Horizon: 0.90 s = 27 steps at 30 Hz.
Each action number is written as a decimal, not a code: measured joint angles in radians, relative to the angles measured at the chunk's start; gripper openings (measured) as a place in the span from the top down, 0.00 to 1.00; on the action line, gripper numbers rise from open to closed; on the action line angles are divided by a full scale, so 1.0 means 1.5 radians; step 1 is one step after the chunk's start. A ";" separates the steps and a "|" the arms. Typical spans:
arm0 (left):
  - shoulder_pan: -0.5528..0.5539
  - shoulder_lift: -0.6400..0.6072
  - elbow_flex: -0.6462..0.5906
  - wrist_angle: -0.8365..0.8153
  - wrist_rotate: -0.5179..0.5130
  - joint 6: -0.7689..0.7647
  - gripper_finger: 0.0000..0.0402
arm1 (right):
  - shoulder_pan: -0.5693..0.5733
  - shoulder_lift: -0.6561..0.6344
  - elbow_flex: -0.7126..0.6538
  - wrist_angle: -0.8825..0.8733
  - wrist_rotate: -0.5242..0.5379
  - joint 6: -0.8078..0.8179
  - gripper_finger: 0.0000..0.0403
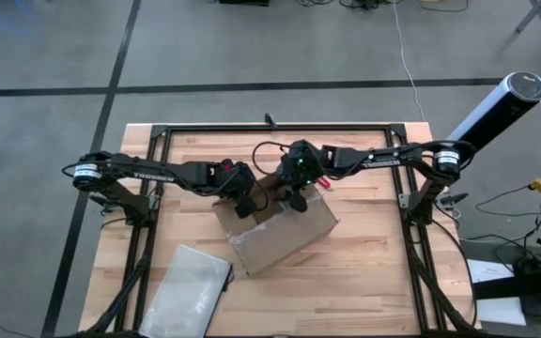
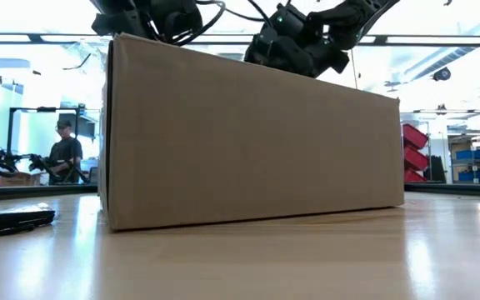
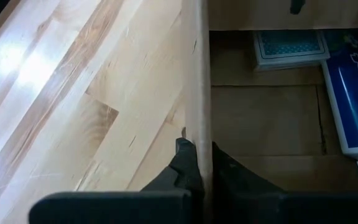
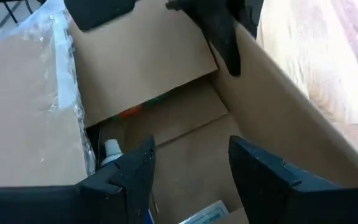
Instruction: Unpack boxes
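Observation:
The brown cardboard box (image 1: 275, 233) stands open on the wooden table (image 1: 374, 282) and fills the low view (image 2: 248, 133). My left gripper (image 1: 242, 195) is at the box's far left corner, shut on its wall. My right gripper (image 4: 188, 168) hangs open over the box's far side (image 1: 297, 192), pointing down into it and touching nothing. Inside lie a blue-patterned card pack (image 3: 289, 46) and a Crest toothpaste carton (image 3: 353, 99). My left gripper pinches the box's upright cardboard wall at its top edge (image 3: 197, 134), one finger inside the box and one outside. The fingers come slanting down from above and lie across the edge. The box rests flat on the table.
A flat translucent zip pouch (image 1: 191, 286) lies near the table's front left. A small red knife (image 1: 325, 184) lies just beyond the box. Clear tape (image 4: 64, 68) clings to a flap lying over the box's near half. A black frame (image 1: 280, 127) rims the table. A person (image 2: 63, 150) sits far behind.

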 joint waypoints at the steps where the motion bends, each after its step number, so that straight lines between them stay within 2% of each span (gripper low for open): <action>1: 0.000 0.000 0.000 0.000 0.000 0.001 1.00 | 0.000 0.001 0.000 -0.009 0.000 -0.004 0.55; 4: 0.001 0.000 0.000 0.000 0.000 0.006 1.00 | 0.000 0.001 0.000 -0.046 -0.007 -0.016 0.55; 15: 0.021 -0.001 0.000 0.005 0.006 0.017 1.00 | 0.004 -0.006 0.005 -0.101 -0.141 -0.009 0.55; 27: 0.031 -0.002 0.001 0.009 0.010 0.022 1.00 | 0.026 -0.009 0.073 -0.173 -0.276 0.027 0.55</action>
